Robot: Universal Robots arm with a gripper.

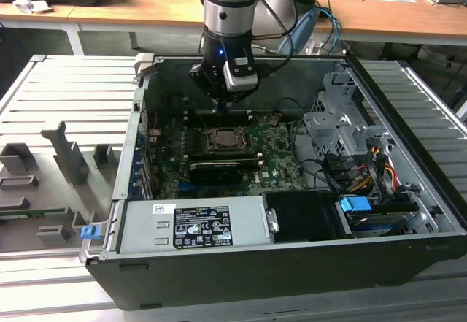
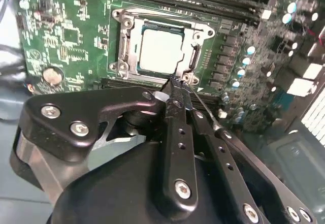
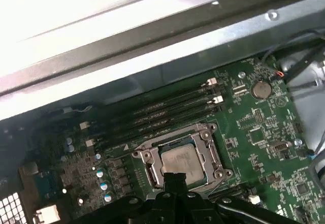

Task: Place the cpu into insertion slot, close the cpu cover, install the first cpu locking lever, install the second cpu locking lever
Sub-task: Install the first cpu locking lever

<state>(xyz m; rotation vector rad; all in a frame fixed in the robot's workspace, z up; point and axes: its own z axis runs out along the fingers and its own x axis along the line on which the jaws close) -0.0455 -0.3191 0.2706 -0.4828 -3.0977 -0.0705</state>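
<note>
Gripper (image 2: 175, 88) fingers pinched together, gripping nothing visible, tips at nearest corner of cpu cover (image 2: 125, 56); cpu (image 2: 161, 51) lying flat just beyond them, framed by cover's window.

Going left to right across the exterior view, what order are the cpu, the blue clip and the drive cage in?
blue clip → cpu → drive cage

The cpu (image 2: 161, 51) sits in the insertion slot (image 2: 195, 56), seemingly framed by the cpu cover (image 2: 162, 18).
</note>
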